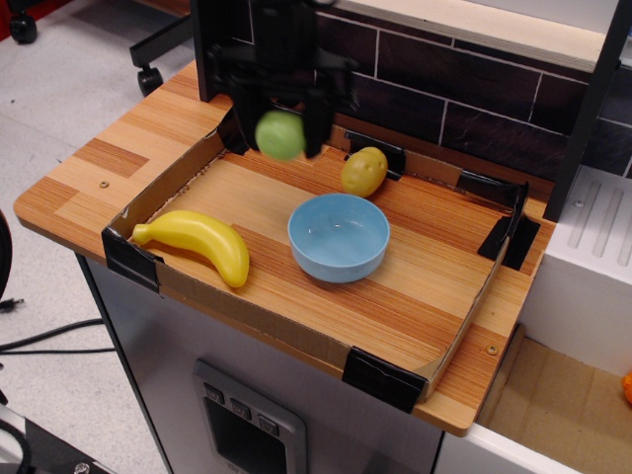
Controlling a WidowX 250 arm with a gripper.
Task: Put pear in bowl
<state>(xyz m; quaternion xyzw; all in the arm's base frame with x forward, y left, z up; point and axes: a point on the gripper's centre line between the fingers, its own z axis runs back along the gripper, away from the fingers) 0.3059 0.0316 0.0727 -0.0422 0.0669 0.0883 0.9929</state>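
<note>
The light-green pear [280, 135] hangs in the air between the black fingers of my gripper [281, 130], above the back left of the tray. The gripper is shut on it, with one finger on each side. The image is blurred there. The light-blue bowl [339, 236] sits empty in the middle of the wooden tray, in front of and to the right of the pear.
A yellow-brown potato-like fruit [363, 171] lies just behind the bowl. A yellow banana [197, 242] lies at the front left. The tray [415, 296] has low cardboard walls with black corner clips. A dark tiled wall [444, 89] stands behind.
</note>
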